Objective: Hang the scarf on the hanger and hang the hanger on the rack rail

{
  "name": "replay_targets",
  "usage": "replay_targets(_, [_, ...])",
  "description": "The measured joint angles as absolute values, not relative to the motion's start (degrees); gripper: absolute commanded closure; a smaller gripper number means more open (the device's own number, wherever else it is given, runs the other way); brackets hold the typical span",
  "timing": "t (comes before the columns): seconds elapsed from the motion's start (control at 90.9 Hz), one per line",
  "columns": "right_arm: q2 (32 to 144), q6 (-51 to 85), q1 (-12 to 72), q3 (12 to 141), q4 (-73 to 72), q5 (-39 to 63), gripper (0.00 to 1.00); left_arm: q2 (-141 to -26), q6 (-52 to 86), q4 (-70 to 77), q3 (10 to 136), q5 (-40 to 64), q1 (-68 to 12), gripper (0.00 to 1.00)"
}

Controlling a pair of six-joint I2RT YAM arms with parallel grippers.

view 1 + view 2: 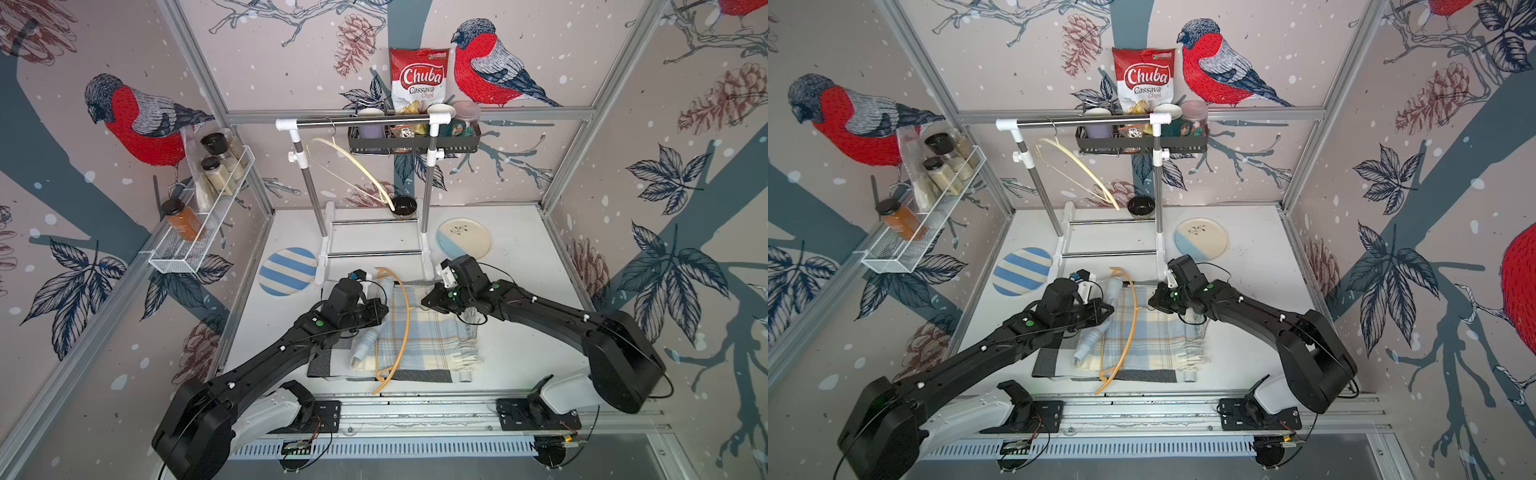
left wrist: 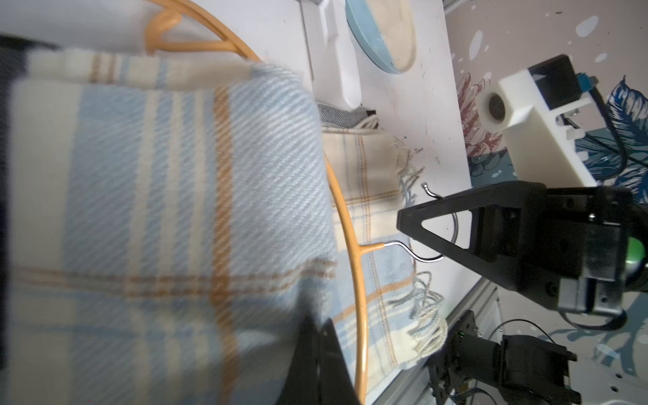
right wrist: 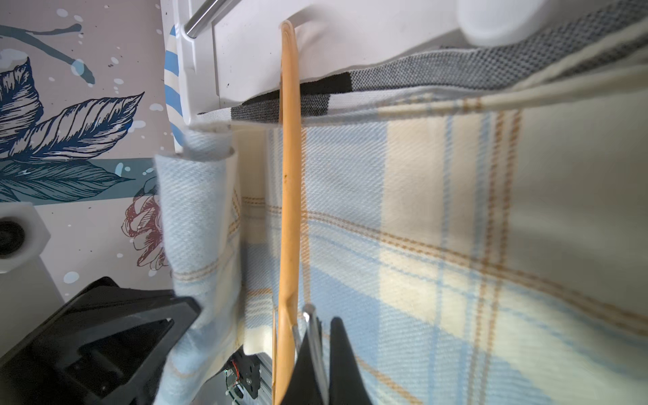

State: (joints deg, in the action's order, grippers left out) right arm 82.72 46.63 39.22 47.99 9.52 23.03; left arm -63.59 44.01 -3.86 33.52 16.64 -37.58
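Our left gripper (image 2: 317,329) pinches shut on a raised fold of the plaid scarf (image 1: 432,336), which lies on a grey checked cloth (image 1: 328,365) on the table (image 1: 519,353). Our right gripper (image 1: 424,300) clamps the wire hook (image 2: 420,257) of the orange hanger (image 2: 355,250) lying across the scarf.

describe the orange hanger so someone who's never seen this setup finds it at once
Find the white clothes rack at the back; a blue-and-cream plaid scarf lies in front of its base. The hanger lies across that scarf. It is orange and lying down, whereas the cream hanger hangs from the rack's rail.
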Motion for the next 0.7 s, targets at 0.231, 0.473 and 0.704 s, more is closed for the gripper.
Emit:
replay_targets(0.231, [78.8, 46.4, 35.9, 44.2, 9.6, 24.3, 1.0, -78.8, 48.2, 7.8, 37.8, 17.8, -44.2, 1.0])
replay_targets(0.473, [74.8, 45.4, 34.3, 44.1, 11.5, 26.0, 1.0, -93.6, 50.1, 13.8, 39.7, 16.2, -45.2, 1.0])
replay_targets(0.704, [74.2, 45.4, 34.0, 45.4, 13.5, 28.6, 1.0, -95.8, 48.0, 15.6, 41.7, 16.6, -45.3, 0.71])
